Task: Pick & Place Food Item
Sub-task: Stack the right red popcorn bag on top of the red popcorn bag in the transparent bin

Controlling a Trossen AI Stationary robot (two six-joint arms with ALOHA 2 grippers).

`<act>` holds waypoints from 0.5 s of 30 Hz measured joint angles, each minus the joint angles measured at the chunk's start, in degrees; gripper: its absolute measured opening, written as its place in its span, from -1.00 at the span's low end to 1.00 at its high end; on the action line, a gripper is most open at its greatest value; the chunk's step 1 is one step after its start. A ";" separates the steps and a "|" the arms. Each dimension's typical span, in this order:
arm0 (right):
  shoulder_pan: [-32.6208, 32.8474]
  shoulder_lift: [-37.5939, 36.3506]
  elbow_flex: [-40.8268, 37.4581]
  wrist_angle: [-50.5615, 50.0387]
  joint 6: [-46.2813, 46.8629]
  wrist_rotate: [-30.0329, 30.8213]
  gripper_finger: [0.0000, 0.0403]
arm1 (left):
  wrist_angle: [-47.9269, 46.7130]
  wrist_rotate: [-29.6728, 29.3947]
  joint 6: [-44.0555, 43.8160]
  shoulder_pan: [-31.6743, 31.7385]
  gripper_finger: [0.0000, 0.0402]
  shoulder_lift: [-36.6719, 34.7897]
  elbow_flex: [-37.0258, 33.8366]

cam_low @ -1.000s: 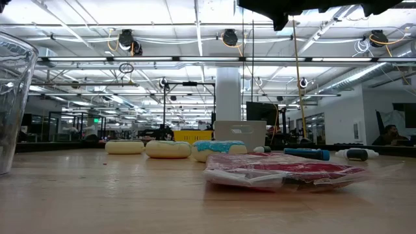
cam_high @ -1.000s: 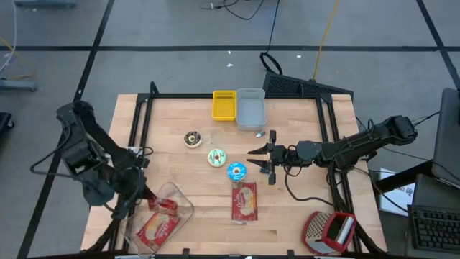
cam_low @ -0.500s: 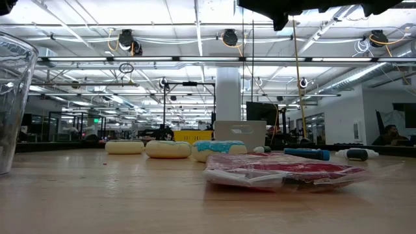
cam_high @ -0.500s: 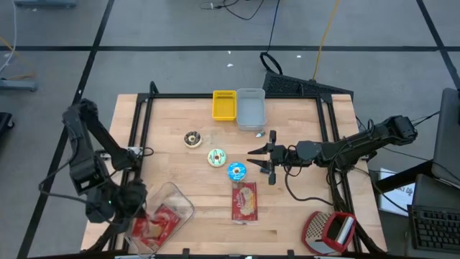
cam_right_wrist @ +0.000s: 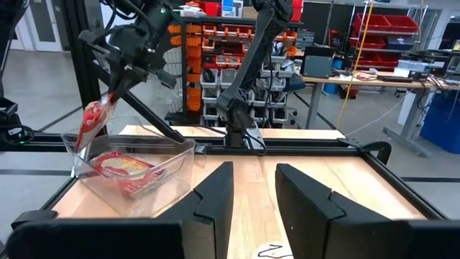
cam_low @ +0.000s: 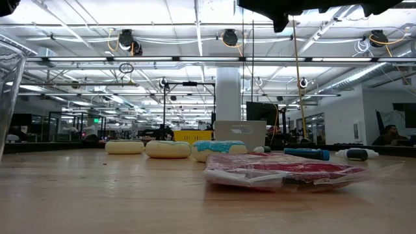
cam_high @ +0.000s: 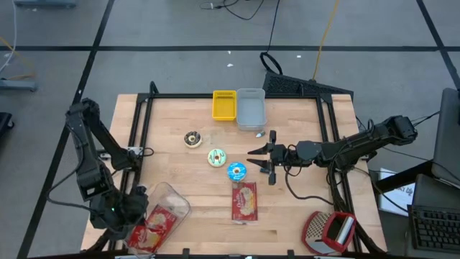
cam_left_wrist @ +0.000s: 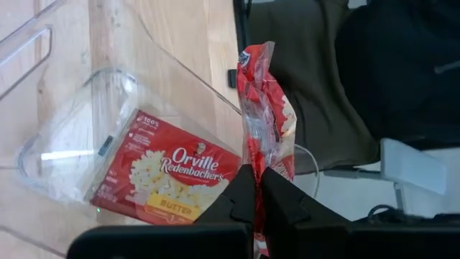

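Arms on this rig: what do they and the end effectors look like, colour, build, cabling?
Both arms are dark, near-black, with slim tube links and bulkier joint housings. The left arm has a boxy block partway along it. The right arm trails a thin black cable looping onto the table. Each end effector, left and right, has two flat, matte black wedge-shaped fingers. No markings are readable.

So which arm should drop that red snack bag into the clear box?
Probably the left: its left gripper is shut on the snack bag beside the clear box. The right gripper waits mid-table, empty.
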 joint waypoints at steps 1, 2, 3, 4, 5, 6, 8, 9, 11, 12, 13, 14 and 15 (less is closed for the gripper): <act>0.00 0.00 0.02 -0.02 0.02 -0.02 -0.54 | 0.03 0.06 1.07 0.00 -0.98 0.00 0.00; 0.00 0.00 0.00 -0.04 0.02 0.00 -0.54 | -0.01 0.11 2.08 0.01 -0.98 0.00 0.00; 0.00 0.00 0.00 -0.04 0.02 0.00 -0.54 | -0.05 0.13 2.89 0.02 -0.98 0.00 0.00; 0.00 0.00 0.00 -0.08 0.02 0.00 -0.54 | -0.05 0.09 3.37 0.02 -0.97 0.00 0.00; 0.00 0.00 0.01 -0.16 0.02 0.00 -0.54 | -0.07 -0.01 3.89 0.00 -0.96 0.00 0.00; 0.00 0.00 0.01 -0.24 0.02 0.00 -0.54 | -0.20 -0.21 4.45 0.00 -0.96 0.00 0.00; 0.00 0.00 0.00 -0.24 0.02 0.00 -0.54 | -0.31 -0.65 5.89 0.00 -0.97 0.00 0.00; 0.00 0.00 0.00 -0.24 0.02 0.00 -0.54 | -0.25 -0.78 6.81 0.00 -0.98 0.00 0.00; 0.00 0.00 0.00 -0.42 0.02 0.00 -0.54 | -0.64 -1.61 8.13 -0.04 -0.98 0.04 -0.05; 0.00 0.00 0.01 -0.55 0.02 0.00 -0.54 | -0.72 -2.32 8.59 -0.04 -0.97 0.07 -0.11; 0.00 0.00 0.01 -0.67 0.02 0.00 -0.54 | -0.58 -2.74 8.83 -0.04 -0.96 0.09 -0.11; 0.00 0.00 0.00 -0.84 0.02 0.00 -0.54 | -0.41 -2.87 9.21 -0.04 -0.95 0.09 -0.11; 0.00 0.00 0.00 -0.87 0.02 0.00 -0.54 | -0.36 -2.97 9.44 -0.02 -0.96 0.09 -0.11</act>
